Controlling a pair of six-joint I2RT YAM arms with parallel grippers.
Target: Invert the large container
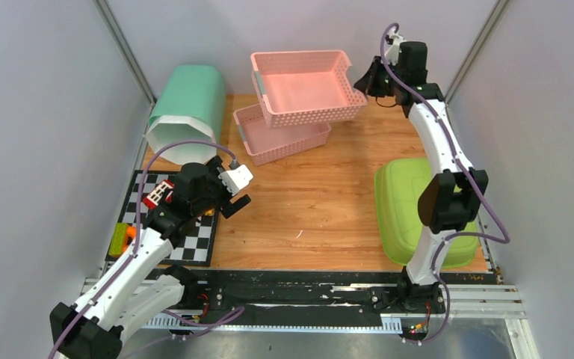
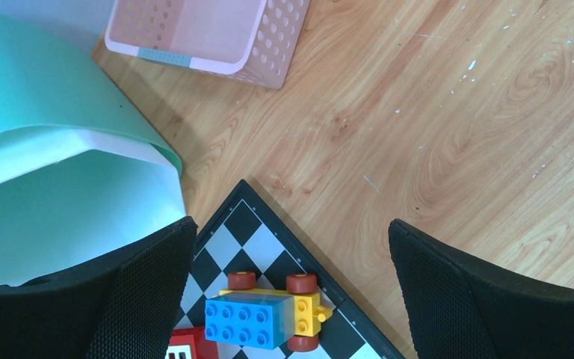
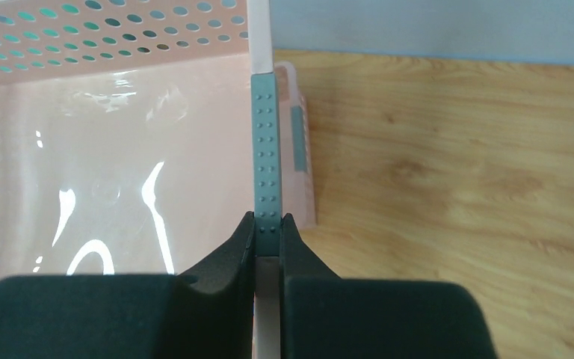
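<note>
The large container is a pink perforated basket (image 1: 303, 88), mouth up, held in the air above a smaller pink basket (image 1: 280, 140) at the back of the table. My right gripper (image 1: 365, 79) is shut on its right rim. In the right wrist view the fingers (image 3: 268, 224) pinch the grey dotted strip (image 3: 267, 149) on that rim, with the glossy inside of the basket (image 3: 112, 164) to their left. My left gripper (image 1: 232, 191) hangs open over the corner of the checkerboard (image 1: 194, 241), holding nothing; its two pads (image 2: 149, 284) stand wide apart.
A teal bin (image 1: 187, 112) lies on its side at the back left. A green tub (image 1: 407, 209) sits upside down at the right. On the checkerboard (image 2: 261, 224) are a blue-and-yellow brick car (image 2: 265, 314) and other toys (image 1: 123, 239). A pink basket corner (image 2: 202, 30) shows beyond.
</note>
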